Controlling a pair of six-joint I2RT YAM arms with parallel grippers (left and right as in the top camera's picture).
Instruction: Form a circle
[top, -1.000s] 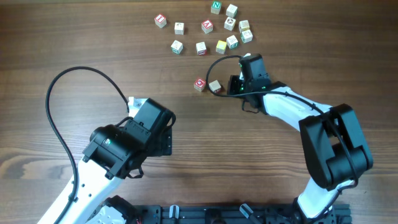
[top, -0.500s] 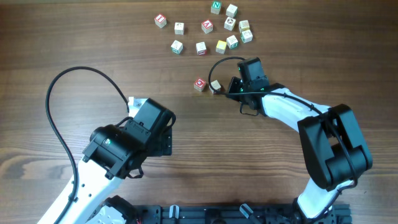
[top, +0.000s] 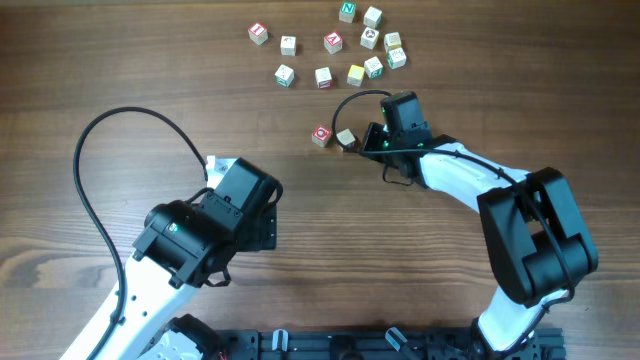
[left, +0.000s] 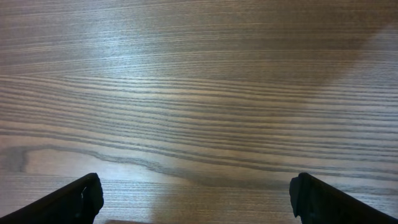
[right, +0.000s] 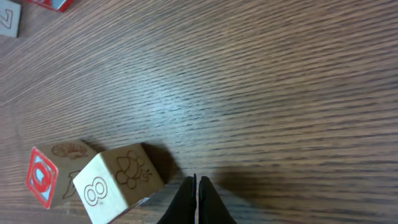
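The circle's pale letter cubes (top: 340, 45) lie as a loose scatter at the far middle of the table. Two more sit apart, nearer me: a red-marked cube (top: 320, 136) (right: 50, 176) and a plain cube engraved with an 8 (top: 346, 137) (right: 118, 180), side by side. My right gripper (top: 362, 142) (right: 197, 190) is shut and empty, its tip on the wood just right of the plain cube. My left gripper (left: 199, 200) is open wide over bare wood, far from every cube, with nothing between its fingers (left: 84, 200).
A black cable (top: 120, 120) loops over the table left of the left arm (top: 210, 230). Another cable (top: 350, 100) arcs from the right wrist toward the scatter. Two cube edges (right: 25, 12) show at the right wrist view's top left.
My right gripper has crept slightly left, closer to the plain cube, which has turned a little. The left arm has not moved.
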